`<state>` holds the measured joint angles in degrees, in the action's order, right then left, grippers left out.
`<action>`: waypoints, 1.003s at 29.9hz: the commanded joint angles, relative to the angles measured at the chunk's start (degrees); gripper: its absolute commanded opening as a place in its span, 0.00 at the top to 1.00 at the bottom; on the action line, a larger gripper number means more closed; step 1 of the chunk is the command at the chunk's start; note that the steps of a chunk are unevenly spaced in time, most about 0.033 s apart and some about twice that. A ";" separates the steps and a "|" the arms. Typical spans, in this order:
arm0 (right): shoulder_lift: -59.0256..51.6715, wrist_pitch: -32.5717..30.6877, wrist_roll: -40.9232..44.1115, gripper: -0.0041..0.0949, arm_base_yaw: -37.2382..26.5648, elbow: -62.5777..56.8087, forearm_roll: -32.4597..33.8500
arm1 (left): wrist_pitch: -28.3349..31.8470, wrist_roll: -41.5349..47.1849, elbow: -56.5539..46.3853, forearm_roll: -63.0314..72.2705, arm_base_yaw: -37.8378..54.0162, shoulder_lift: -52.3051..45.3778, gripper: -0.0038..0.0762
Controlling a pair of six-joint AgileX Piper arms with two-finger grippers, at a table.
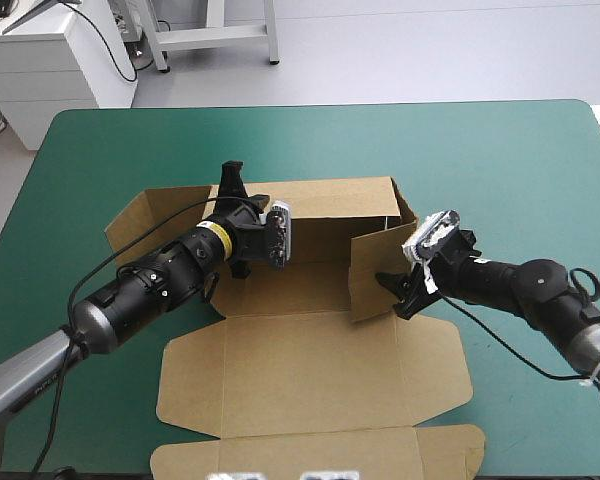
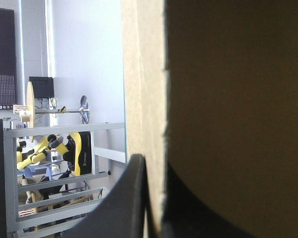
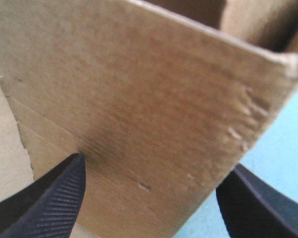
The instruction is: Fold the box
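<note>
— The left fingers (image 2: pixel 131 198)?
— Pinched on a raised wall of the box (image 1: pixel 310 380); the right fingers (image 3: pixel 54 198) gape, a side flap between them.
— The box?
— Middle of the table (image 1: pixel 500 160), lid flat (one left finger lost in shadow).

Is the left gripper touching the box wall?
Touching. The left wrist view shows the left gripper clamped on the box, board edge between its black fingers.
</note>
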<state>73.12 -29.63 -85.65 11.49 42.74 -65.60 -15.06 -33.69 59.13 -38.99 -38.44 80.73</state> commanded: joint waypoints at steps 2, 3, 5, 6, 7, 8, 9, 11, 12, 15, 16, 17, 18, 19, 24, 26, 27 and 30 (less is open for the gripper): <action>0.15 10.29 -0.96 0.27 6.21 1.60 -2.32 | -2.49 0.98 0.15 3.91 -1.51 -0.61 0.96; 0.66 12.85 -0.43 0.27 7.91 1.60 -2.32 | -2.77 1.13 0.15 3.91 -1.51 -0.61 0.96; 1.41 17.14 1.79 0.28 10.28 1.60 -2.32 | -3.20 1.13 0.15 4.05 -1.51 -0.61 0.96; 1.82 18.83 2.78 0.29 11.21 1.60 -2.32 | -3.50 1.13 0.15 4.05 -1.51 -0.61 0.96; 1.97 19.44 3.29 0.31 11.74 1.60 -2.07 | -3.82 1.42 0.15 4.05 -1.51 -0.61 0.96; 2.10 19.44 3.88 0.35 11.88 1.60 -1.92 | -4.06 1.42 0.15 4.05 -1.51 -0.61 0.96; 2.10 19.24 4.30 0.40 11.98 1.60 -1.82 | -4.34 1.42 0.15 4.16 -1.51 -0.61 0.96; 2.10 18.44 4.30 0.54 11.98 1.60 -1.10 | -4.46 2.78 0.15 4.14 -1.51 -0.61 0.96; 2.10 17.98 4.30 0.62 11.98 1.60 -0.98 | -4.46 3.33 0.15 4.14 -1.51 -0.61 0.96; 2.10 16.11 4.30 0.87 11.98 1.60 -0.98 | -4.46 4.39 0.15 4.14 -1.51 -0.61 0.96; 2.10 15.64 4.19 0.92 11.98 1.60 -0.98 | -4.46 4.81 0.15 4.14 -1.51 -0.61 0.96; 2.10 15.25 4.19 0.98 11.98 1.60 -0.98 | -4.46 4.94 0.15 4.14 -1.51 -0.61 0.96; 2.10 14.90 4.19 0.98 11.98 1.60 -0.98 | -4.46 5.17 0.15 4.14 -1.51 -0.61 0.96; 2.10 14.79 4.19 0.98 11.98 1.60 -0.98 | -4.46 5.26 0.15 4.14 -1.51 -0.61 0.96; 2.10 15.79 4.14 0.98 11.98 1.60 -1.08 | -4.46 5.26 0.15 4.14 -1.51 -0.61 0.96; 2.10 16.59 5.54 0.98 11.98 1.60 -1.08 | -4.46 5.26 0.15 4.14 -1.51 -0.61 0.96; 2.10 16.72 5.76 0.98 11.98 1.60 -1.08 | -4.46 5.26 0.15 4.14 -1.51 -0.71 0.96; 2.10 16.84 5.76 0.98 11.98 1.60 -1.08 | -4.35 5.26 0.15 4.29 -2.11 -1.21 0.88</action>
<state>76.47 -7.93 -77.94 22.62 42.67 -67.44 -16.81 -29.79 59.13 -38.42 -39.16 80.21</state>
